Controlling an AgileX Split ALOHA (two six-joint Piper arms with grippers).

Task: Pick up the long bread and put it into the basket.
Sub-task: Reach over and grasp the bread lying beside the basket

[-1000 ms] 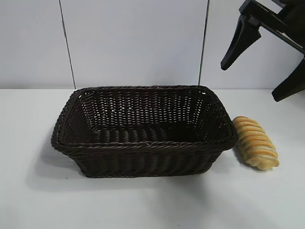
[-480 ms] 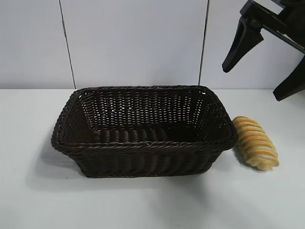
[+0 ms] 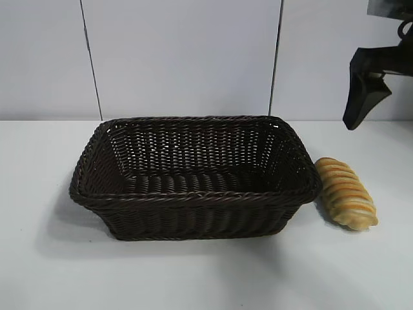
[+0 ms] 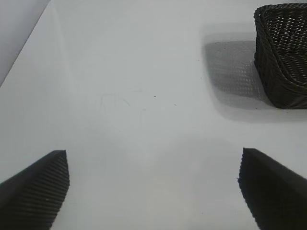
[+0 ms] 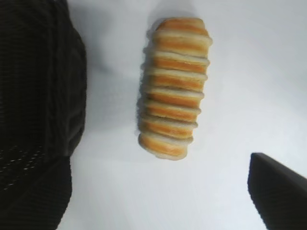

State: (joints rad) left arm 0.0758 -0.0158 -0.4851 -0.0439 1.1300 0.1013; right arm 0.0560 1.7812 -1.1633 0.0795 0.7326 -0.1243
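Observation:
The long bread [image 3: 345, 193] is a golden-yellow ridged loaf lying on the white table, just right of the basket [image 3: 193, 197]. The basket is dark brown wicker and holds nothing. My right gripper [image 5: 158, 201] hangs open and empty above and behind the bread. In the exterior view only one of its fingers [image 3: 362, 97] shows, at the upper right. In the right wrist view the bread [image 5: 175, 86] lies beyond the jaws, with the basket's wall [image 5: 38, 86] beside it. My left gripper [image 4: 153, 191] is open over bare table, away from the basket's corner [image 4: 283, 57].
The white table [image 3: 206, 278] spreads around the basket. A pale panelled wall [image 3: 181, 58] stands right behind it. The bread lies close to the basket's right rim, with open table to its right and front.
My right gripper has turned and shifted to the right. Both its fingers showed in the exterior view before, and now only one does. The bread and the basket have not moved.

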